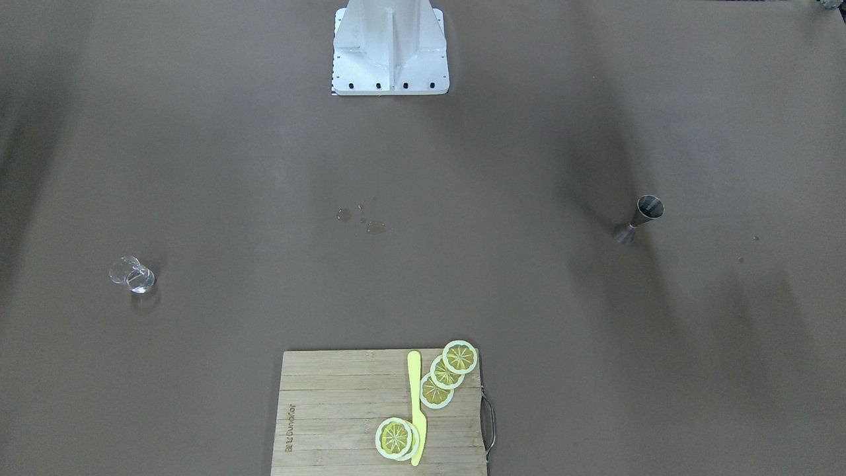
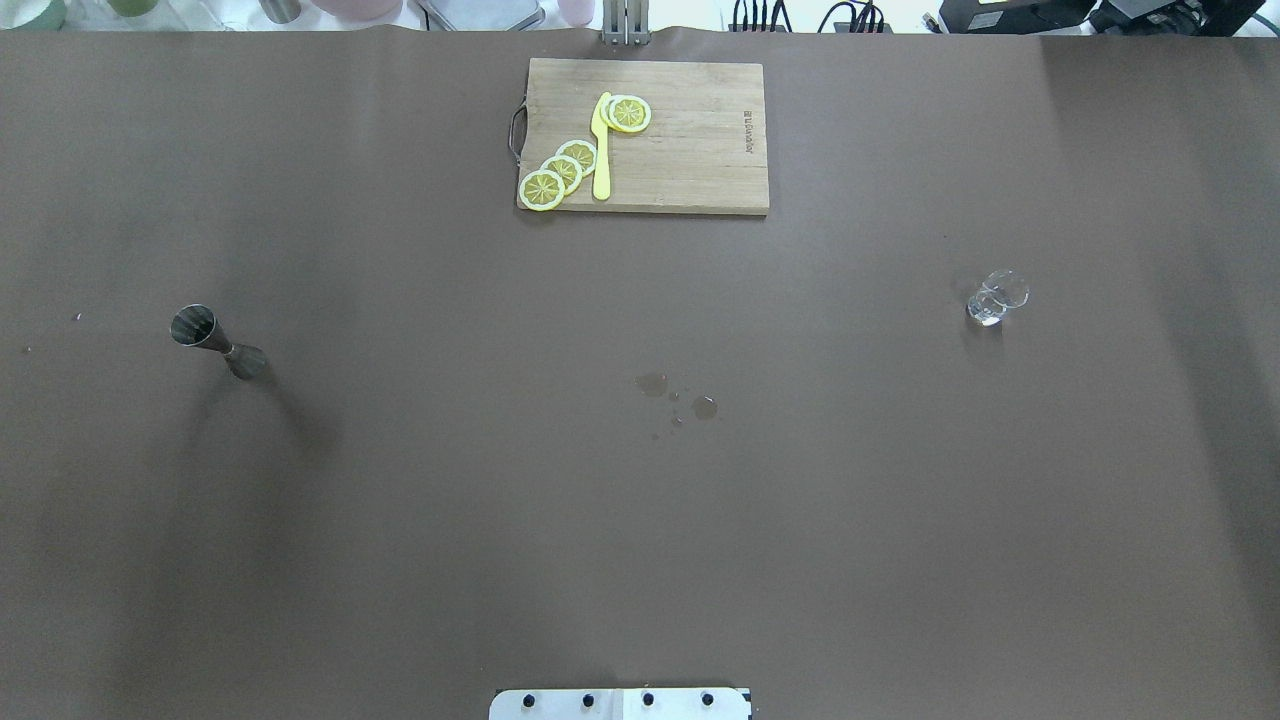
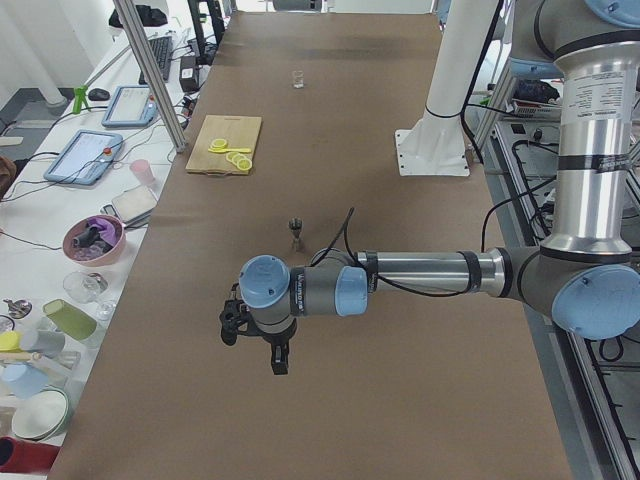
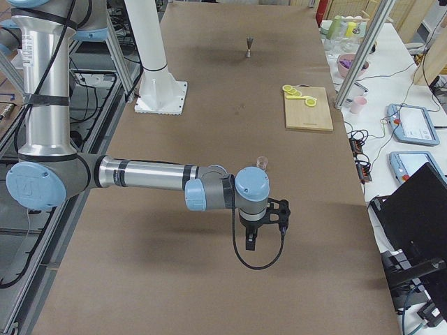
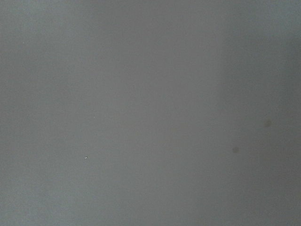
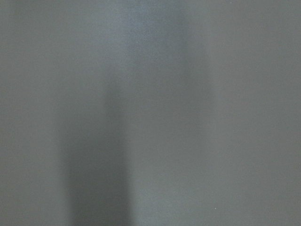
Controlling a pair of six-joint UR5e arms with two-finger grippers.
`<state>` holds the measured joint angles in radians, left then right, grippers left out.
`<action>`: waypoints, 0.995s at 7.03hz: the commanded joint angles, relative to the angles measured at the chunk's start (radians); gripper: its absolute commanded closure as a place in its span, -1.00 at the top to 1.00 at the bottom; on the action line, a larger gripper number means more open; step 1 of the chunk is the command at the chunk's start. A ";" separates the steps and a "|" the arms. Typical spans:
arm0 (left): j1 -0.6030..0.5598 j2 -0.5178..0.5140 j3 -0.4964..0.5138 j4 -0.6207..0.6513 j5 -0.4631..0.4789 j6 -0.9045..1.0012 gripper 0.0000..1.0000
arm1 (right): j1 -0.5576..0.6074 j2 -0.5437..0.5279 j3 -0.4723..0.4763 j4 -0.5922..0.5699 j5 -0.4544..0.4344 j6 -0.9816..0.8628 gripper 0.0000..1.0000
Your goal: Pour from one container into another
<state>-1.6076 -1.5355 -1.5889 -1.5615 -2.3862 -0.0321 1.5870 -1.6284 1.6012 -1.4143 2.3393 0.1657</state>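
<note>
Steel jigger: upright on the robot-left side of your table. Glass: upright on the robot-right side, well apart from the jigger; it may hold a little clear liquid, hard to say. Droplets: between the two. Board: far edge, bearing lemon slices and a yellow knife. Left gripper and right gripper: each hangs over bare table; you cannot tell how the fingers stand.

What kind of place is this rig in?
Probably a robotics lab staged as a bar counter: a jigger, a small glass and a cutting board with lemon slices on the table, with tablets beside it.
</note>
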 commanded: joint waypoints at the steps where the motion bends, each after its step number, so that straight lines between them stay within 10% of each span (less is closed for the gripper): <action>1: 0.000 -0.005 -0.012 0.000 0.001 0.004 0.97 | 0.001 -0.008 0.009 0.000 0.000 0.000 1.00; 7: 0.002 -0.009 -0.059 -0.002 -0.002 0.001 0.97 | -0.004 0.015 0.017 -0.017 -0.003 -0.041 1.00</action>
<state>-1.6061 -1.5455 -1.6423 -1.5633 -2.3896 -0.0294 1.5835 -1.6147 1.6177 -1.4316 2.3370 0.1386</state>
